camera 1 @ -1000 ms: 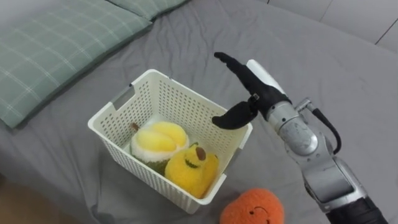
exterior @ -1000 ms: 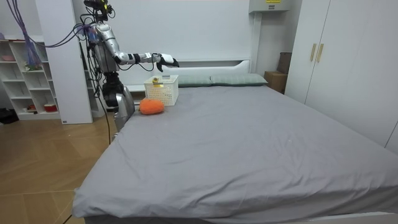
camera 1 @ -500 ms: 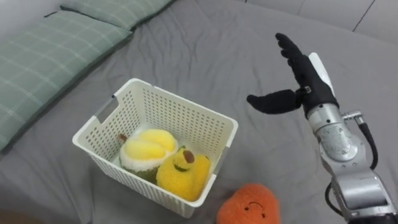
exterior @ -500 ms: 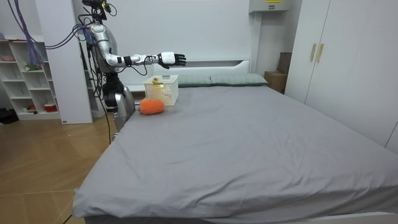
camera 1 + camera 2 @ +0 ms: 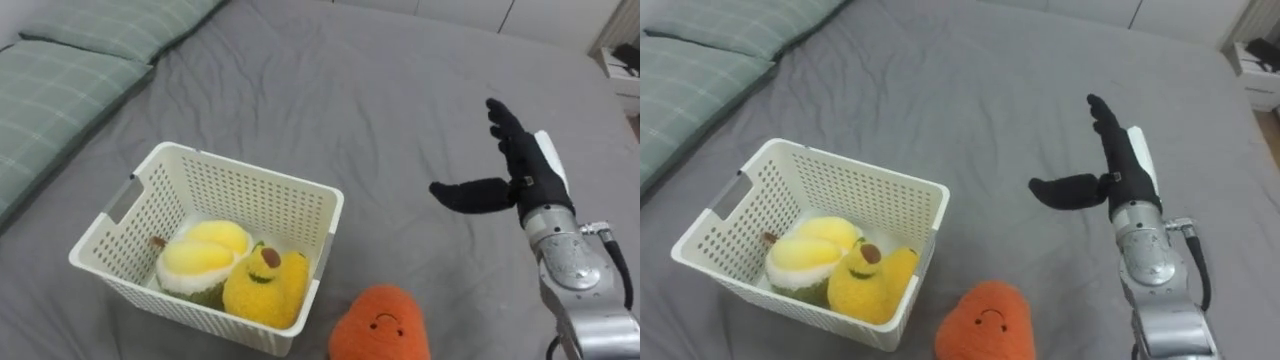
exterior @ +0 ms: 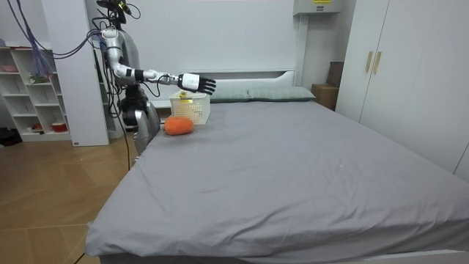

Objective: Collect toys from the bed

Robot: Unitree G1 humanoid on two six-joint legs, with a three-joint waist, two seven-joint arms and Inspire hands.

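A white plastic basket (image 5: 296, 193) (image 5: 902, 181) (image 6: 190, 107) stands on the grey bed. Inside it lie a yellow-and-white plush fruit (image 5: 197, 262) (image 5: 805, 258) and a yellow plush toy with a face (image 5: 263, 288) (image 5: 866, 283). An orange plush toy with a smiling face (image 5: 382, 324) (image 5: 982, 322) (image 6: 178, 125) lies on the sheet just right of the basket's near corner. My right hand (image 5: 512, 172) (image 5: 1110, 172) (image 6: 196, 83) hovers open above the sheet to the right of the basket, fingers straight, thumb out, holding nothing.
Green checked pillows (image 5: 55, 90) (image 5: 690, 68) (image 6: 271, 93) lie at the head of the bed, left of the basket. The grey sheet (image 5: 380, 90) stretches wide to the right. I stand at the bedside near a white shelf unit (image 6: 33, 88); a white wardrobe (image 6: 388, 66) stands at the room view's right.
My right hand has swung from over the basket's right rim out to the right, away from the basket, staying open. The view has shifted too.
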